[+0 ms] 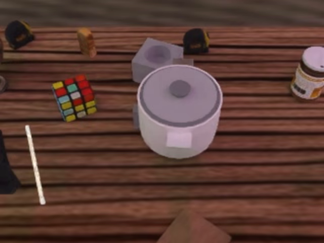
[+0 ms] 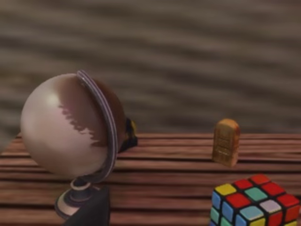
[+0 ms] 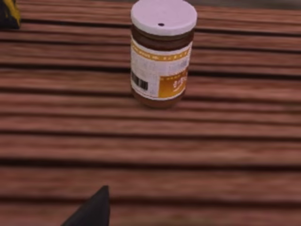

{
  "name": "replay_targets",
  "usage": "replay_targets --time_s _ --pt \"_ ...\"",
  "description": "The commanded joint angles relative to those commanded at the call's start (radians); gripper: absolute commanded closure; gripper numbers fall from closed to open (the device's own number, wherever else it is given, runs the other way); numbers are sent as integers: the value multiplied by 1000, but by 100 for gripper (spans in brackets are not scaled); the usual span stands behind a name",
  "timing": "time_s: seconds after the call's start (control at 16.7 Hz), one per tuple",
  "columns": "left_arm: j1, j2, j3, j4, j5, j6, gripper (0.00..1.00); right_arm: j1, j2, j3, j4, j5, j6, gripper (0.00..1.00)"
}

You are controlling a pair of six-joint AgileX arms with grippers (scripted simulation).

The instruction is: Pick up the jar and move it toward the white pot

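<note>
Counting gave one jar (image 1: 309, 72) standing upright at the table's right edge, well apart from one white pot (image 1: 179, 112) at centre, two tape measures (image 1: 18, 33) behind; neither claw's spread could be told.

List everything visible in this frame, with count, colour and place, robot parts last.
jar: 1, white lid, brown contents, far right edge
pot: 1, white, grey knob, centre
block: 1, grey, round hollow, behind pot
cube: 1, multicoloured, left of pot
tape measures: 2, black-yellow, back edge
bread slice: 1, tan, back left
stick: 1, white, front left
globe: 1, cream-brown, left edge
brown slab: 1, front edge
table: 1, brown wood
left arm: dark, left edge
right gripper: one dark fingertip, short of jar
</note>
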Motion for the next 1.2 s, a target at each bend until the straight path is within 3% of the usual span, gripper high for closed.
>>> replay_targets --time_s 0.24,0.54,0.96,1.2 --pt "0 0 0 0 0 0 0 -21 317 310 -227 8 -58 0" --pt "0 0 0 0 0 0 0 -41 768 866 -480 8 -154 0" --pt "0 0 0 0 0 0 0 -41 1434 1730 -785 -13 -319 0" --pt "0 0 0 0 0 0 0 -29 1812 2117 -962 -31 -416 0"
